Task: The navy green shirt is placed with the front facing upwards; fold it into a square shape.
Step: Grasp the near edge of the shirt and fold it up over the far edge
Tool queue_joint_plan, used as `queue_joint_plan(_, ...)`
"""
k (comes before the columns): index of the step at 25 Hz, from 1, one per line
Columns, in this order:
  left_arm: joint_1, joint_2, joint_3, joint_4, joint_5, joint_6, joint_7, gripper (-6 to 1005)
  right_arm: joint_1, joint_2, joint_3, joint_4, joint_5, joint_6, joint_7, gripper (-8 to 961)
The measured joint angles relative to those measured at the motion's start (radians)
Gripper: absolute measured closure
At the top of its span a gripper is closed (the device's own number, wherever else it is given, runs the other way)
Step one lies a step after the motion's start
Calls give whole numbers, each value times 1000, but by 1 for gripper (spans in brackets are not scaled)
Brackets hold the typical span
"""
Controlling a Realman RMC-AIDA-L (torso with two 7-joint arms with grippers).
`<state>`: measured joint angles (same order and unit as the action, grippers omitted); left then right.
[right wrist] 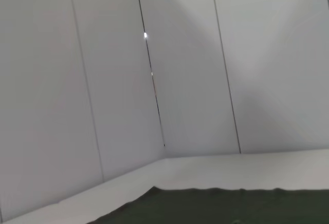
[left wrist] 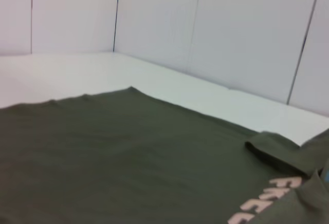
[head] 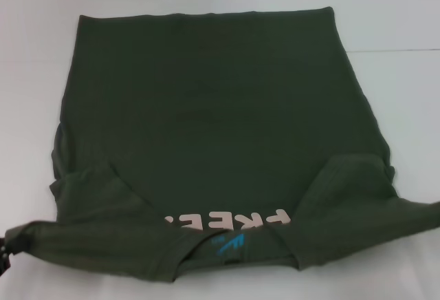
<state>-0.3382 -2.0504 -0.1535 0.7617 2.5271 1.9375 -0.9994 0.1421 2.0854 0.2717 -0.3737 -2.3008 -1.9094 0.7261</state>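
Note:
The navy green shirt (head: 213, 128) lies front up on the white table (head: 399, 87), collar and blue neck label (head: 234, 245) nearest me, hem at the far side. Pale "FREE" lettering (head: 227, 221) shows upside down above the collar. Both short sleeves are folded inward over the chest. My left gripper (head: 5, 248) is at the near left edge of the head view, shut on a bunched corner of the shirt's shoulder. The opposite shoulder corner (head: 426, 214) is stretched out to the right edge of that view; my right gripper is out of view. The left wrist view shows the shirt (left wrist: 128, 152) and part of the lettering (left wrist: 267, 201).
White walls (right wrist: 103, 80) enclose the table on the far side and the sides. Bare white table surface (head: 34, 107) surrounds the shirt on the left, right and far sides. The right wrist view shows only a strip of the shirt's edge (right wrist: 221, 206).

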Motion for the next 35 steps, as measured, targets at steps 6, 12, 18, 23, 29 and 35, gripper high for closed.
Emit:
queue_joint_plan(6, -15, 0, -2, -49, -96, -65, -58, 965, 63, -4, 57, 1, 0, 77, 102, 921)
queue_joint_plan(12, -77, -2, 14, -136, -128, -181, -77, 965, 144, -5, 59, 1, 0, 155, 154, 921)
queue_joint_plan(18, -151, -5, 25, -228, -125, -344, -81, 966, 223, -13, 57, -2, 0, 272, 240, 921)
queue_joint_plan(23, -207, -8, 26, -258, -133, -474, -99, 966, 271, -13, 57, 1, 0, 371, 275, 921)
queue_joint_plan(29, -235, -10, 26, -277, -199, -579, -78, 966, 323, -14, 50, 1, 29, 454, 281, 922)
queue_joint_plan(35, -271, -6, 26, -300, -232, -686, -73, 966, 386, -14, 40, 1, 38, 578, 294, 922)
